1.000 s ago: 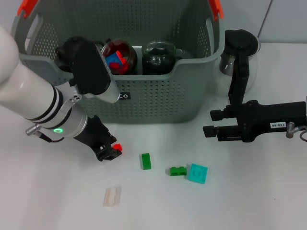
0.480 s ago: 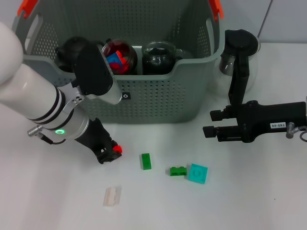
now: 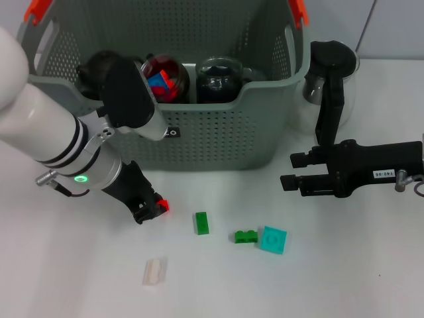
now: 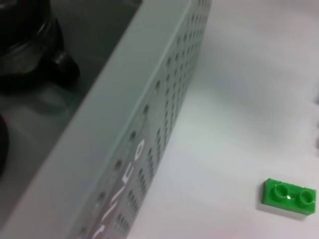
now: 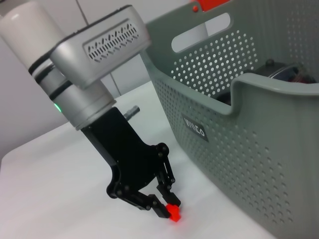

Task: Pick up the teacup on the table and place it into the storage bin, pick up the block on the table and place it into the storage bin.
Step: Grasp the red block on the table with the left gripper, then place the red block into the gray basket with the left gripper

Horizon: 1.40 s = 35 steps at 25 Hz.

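The grey perforated storage bin [image 3: 218,139] stands at the back of the white table [image 3: 79,278]. Inside it a glass teacup [image 3: 165,76] holds red and blue blocks, beside a dark glass cup [image 3: 218,79]. My left gripper [image 3: 154,209] is low in front of the bin, shut on a small red block [image 3: 162,204] at or just above the tabletop. The right wrist view shows that gripper [image 5: 167,206] pinching the red block [image 5: 173,213] next to the bin [image 5: 259,149]. My right gripper [image 3: 286,170] hangs open and empty to the right of the bin.
A green block [image 3: 201,223], a dark green block [image 3: 246,236], a teal block [image 3: 272,239] and a pale translucent block [image 3: 155,271] lie on the table. A glass coffee pot [image 3: 331,73] stands right of the bin. The left wrist view shows the bin wall [image 4: 149,124] and a green block [image 4: 289,196].
My left gripper has shifted only slightly with the red block at its fingertips. The right arm has not moved.
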Each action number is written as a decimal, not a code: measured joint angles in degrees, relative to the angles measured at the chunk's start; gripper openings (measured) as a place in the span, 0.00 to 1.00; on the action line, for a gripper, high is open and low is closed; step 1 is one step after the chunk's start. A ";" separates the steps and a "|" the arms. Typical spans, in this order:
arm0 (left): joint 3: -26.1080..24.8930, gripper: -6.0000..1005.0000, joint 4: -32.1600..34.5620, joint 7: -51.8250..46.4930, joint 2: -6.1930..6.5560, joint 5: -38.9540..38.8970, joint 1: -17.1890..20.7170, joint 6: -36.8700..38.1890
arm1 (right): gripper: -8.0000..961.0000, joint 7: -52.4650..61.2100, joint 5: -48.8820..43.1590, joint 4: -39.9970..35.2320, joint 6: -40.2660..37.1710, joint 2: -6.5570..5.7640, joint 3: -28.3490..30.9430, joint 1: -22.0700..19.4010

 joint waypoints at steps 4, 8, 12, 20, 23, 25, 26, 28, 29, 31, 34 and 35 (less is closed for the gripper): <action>-3.91 0.17 3.57 1.90 0.28 -2.95 -0.01 7.07 | 0.67 0.05 0.01 -0.14 0.00 0.00 0.00 -0.01; -15.32 0.18 8.21 7.55 1.18 -11.14 -1.23 20.53 | 0.67 0.06 0.01 -0.23 0.00 0.00 0.00 0.23; -28.22 0.19 9.17 9.97 3.53 -23.52 -3.45 29.41 | 0.67 0.08 0.02 -0.25 -0.07 0.00 0.01 0.41; -32.88 0.21 8.92 5.63 3.91 -33.96 -5.27 13.90 | 0.67 0.29 0.19 -0.35 -0.31 -0.01 0.01 0.56; -28.90 0.22 7.05 2.78 4.42 -33.08 -6.09 4.00 | 0.67 0.40 0.23 -0.41 -0.42 0.00 0.00 0.69; -25.97 0.23 4.71 0.40 5.61 -30.48 -7.49 -1.12 | 0.67 0.42 0.28 -0.42 -0.43 -0.03 0.02 0.71; -24.95 0.23 3.42 -0.66 6.18 -28.88 -8.24 -2.66 | 0.67 0.40 0.30 -0.43 -0.44 -0.06 0.10 0.71; -23.59 0.24 0.01 -2.68 6.88 -23.13 -10.47 -5.21 | 0.67 0.29 0.34 -0.43 -0.45 -0.07 0.37 0.71; -23.34 0.24 -1.87 -3.47 7.08 -19.57 -11.65 -6.23 | 0.67 0.21 0.34 -0.43 -0.45 -0.08 0.53 0.71; -23.04 0.25 -4.02 -4.09 7.02 -14.84 -13.12 -7.49 | 0.67 0.14 0.36 -0.43 -0.41 -0.09 0.68 0.70; -21.95 0.25 -6.18 -4.41 6.23 -8.34 -14.42 -9.57 | 0.67 0.09 0.36 -0.45 -0.37 -0.09 0.70 0.72; -21.39 0.26 -6.54 -4.45 5.97 -7.00 -14.61 -10.24 | 0.67 0.08 0.36 -0.47 -0.35 -0.10 0.71 0.74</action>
